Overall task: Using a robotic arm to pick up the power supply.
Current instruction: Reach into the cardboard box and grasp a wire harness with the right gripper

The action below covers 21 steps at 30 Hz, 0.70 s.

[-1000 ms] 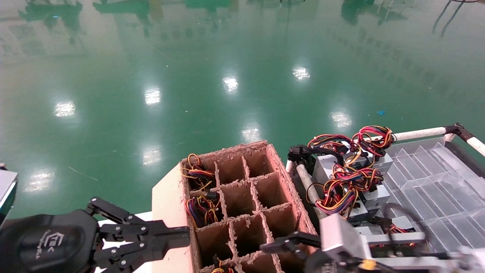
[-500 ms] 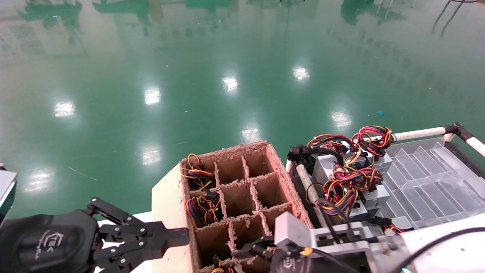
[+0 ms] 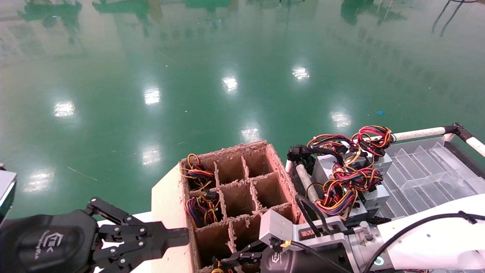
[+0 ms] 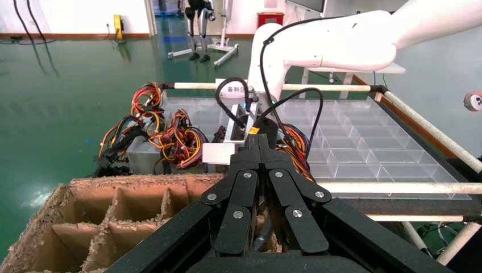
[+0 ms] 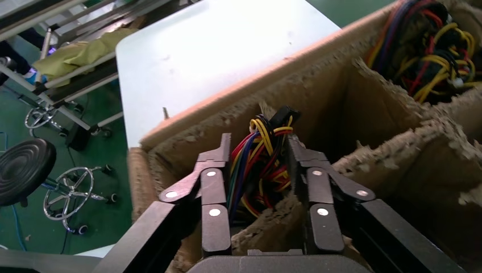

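right tool straddles boxed wires

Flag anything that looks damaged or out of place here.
The brown cardboard divider box is badly frayed: its rim and partition edges are ragged and crumbling. Loose red, yellow and black wire bundles sprawl tangled over the silver-grey metal power supplies beside it.

We see bright, even overhead light that throws white glare spots across the glossy green floor, soft shadows inside the cardboard box, and slight blur on near parts.
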### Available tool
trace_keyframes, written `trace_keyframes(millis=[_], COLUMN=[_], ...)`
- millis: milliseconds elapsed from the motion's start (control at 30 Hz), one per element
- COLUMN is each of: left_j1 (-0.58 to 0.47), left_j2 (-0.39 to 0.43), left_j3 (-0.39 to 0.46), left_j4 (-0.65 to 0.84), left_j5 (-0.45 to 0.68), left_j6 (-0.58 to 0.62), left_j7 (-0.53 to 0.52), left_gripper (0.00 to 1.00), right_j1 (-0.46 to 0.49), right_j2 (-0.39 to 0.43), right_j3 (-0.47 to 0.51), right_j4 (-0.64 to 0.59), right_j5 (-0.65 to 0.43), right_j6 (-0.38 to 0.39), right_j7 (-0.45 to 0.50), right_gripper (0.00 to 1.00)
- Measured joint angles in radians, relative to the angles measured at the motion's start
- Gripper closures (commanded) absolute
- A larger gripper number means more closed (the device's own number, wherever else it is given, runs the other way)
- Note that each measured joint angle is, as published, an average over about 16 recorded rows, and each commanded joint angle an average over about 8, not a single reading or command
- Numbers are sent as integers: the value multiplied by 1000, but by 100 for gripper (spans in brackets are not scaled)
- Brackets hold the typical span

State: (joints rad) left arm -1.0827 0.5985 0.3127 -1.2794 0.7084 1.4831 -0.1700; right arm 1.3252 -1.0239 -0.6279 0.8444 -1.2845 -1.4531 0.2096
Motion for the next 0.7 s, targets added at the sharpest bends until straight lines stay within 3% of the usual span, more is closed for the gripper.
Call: trace_keyframes(millis=[133,267,600,700], left_j1=[0,0,0,0], left_j2=[0,0,0,0], left_j3=[0,0,1,1], left_j4=[0,0,0,0], left_j5=[0,0,0,-1], left_j6=[0,0,0,0], left_j7=[0,0,0,0], left_gripper=[37,25,20,19], right_j1=[4,6,7,3], right_j2=[-7,-10,5,17], right_j3=[-6,-10,1,10], right_j4=[-11,-14,9,26], right_j5=[-11,-16,0,11], right_j6=[4,7,7,8], right_j7=[8,17,34,40], right_gripper=[100,100,100,84])
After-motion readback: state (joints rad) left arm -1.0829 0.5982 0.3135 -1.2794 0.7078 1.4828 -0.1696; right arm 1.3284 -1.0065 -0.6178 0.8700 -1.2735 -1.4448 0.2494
